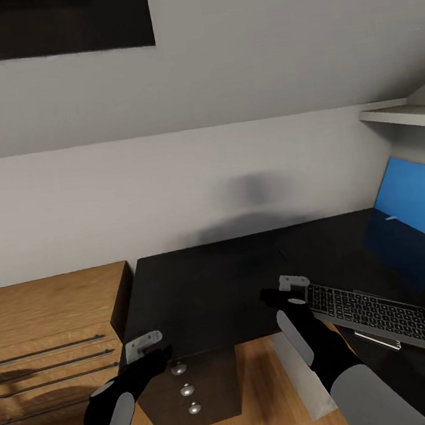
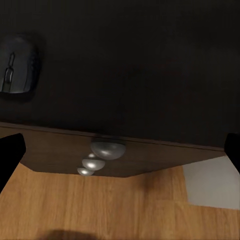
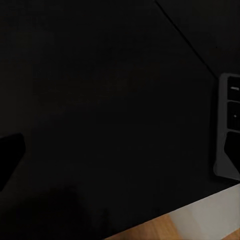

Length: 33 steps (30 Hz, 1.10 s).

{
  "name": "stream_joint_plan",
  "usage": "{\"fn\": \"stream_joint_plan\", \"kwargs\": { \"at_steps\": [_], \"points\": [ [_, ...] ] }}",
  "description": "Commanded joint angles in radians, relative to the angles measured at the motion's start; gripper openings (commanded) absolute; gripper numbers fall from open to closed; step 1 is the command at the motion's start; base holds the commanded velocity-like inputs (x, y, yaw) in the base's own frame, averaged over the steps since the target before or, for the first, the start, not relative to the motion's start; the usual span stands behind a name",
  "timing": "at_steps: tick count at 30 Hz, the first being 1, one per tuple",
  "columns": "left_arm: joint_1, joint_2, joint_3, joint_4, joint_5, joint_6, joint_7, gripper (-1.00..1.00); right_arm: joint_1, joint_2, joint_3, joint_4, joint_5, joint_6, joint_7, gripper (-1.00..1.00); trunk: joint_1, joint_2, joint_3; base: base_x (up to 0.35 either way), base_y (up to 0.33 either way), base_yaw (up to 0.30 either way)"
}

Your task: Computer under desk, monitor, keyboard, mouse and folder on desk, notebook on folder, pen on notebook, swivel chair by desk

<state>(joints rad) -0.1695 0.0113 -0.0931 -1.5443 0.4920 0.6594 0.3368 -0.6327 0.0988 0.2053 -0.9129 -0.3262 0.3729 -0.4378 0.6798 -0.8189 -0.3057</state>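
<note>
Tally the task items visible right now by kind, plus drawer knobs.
desk: 1
keyboard: 1
mouse: 1
silver drawer knobs: 3
light grey case under the desk, likely the computer: 1
Total: 7

Head view: soft even light, flat render, no glare. Diffuse shadow blob on wall (image 1: 257, 193) centre frame, above the black bench (image 1: 209, 287). Right wrist view near-black, bench detail lost. Left wrist view dim, knobs (image 2: 106, 148) catch faint highlights. Slight blur in the wrist views.
</note>
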Motion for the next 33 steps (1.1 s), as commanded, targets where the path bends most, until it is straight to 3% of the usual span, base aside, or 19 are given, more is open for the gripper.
{"fn": "stream_joint_plan", "kwargs": {
  "at_steps": [1,13,33],
  "points": [
    [-0.001,0.001,-0.002,-0.001,0.010,0.002,0.010,1.00,-0.001,-0.001,0.003,-0.001,-0.008,0.003,-0.009,1.00,0.000,-0.001,-0.001,0.000,0.000,0.000],
    [-0.001,0.001,-0.002,-0.001,0.010,0.002,0.010,1.00,-0.001,0.001,0.003,-0.003,-0.009,0.003,-0.008,1.00,0.000,-0.001,-0.001,0.000,0.217,0.000],
    [-0.001,0.001,-0.002,-0.001,0.011,0.003,0.010,1.00,-0.001,0.001,0.006,-0.003,-0.010,0.003,-0.007,1.00,0.000,-0.001,-0.001,0.014,0.007,-0.023]
  ]
}}
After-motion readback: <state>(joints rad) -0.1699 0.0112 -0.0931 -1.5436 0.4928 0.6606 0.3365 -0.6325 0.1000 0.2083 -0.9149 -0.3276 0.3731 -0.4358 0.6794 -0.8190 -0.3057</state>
